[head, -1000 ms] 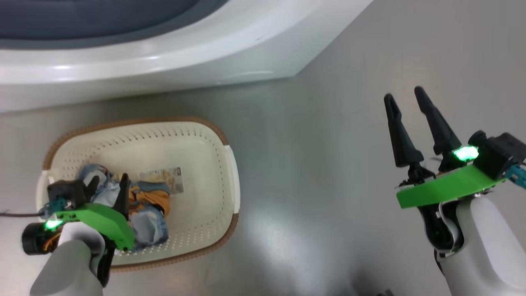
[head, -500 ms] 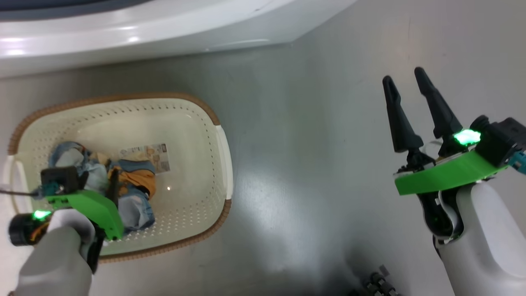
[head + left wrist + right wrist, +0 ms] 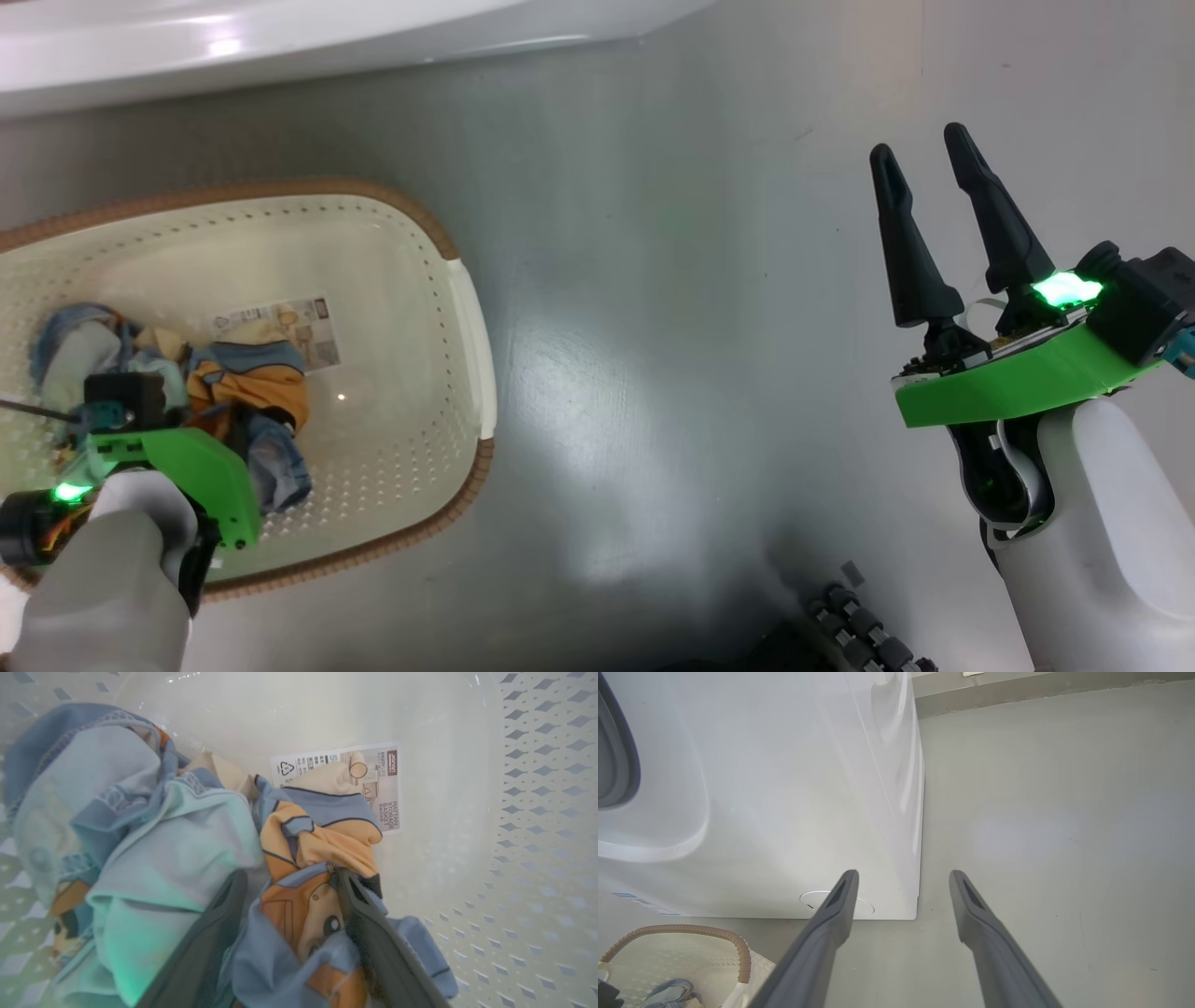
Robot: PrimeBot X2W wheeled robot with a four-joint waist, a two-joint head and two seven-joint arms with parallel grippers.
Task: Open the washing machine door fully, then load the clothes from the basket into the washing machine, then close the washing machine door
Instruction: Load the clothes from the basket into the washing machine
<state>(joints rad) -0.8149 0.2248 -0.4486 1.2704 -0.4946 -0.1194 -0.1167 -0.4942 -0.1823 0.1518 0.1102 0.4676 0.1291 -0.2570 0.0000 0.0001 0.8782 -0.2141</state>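
Blue fabric between spread left fingers

Inside the basket [image 3: 467, 308], the clothes [image 3: 187, 826] lie bunched on its bottom. The left gripper [image 3: 292, 875] stands inside the basket too, jaws apart, pushed into the bundle with a fold between them. Well outside the basket, the right gripper [image 3: 916, 142] is spread and empty.

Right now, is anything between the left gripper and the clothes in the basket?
Nothing visible. The left gripper is down inside the basket, its open fingers pushed into the clothes, with bear-print fabric lying between them.
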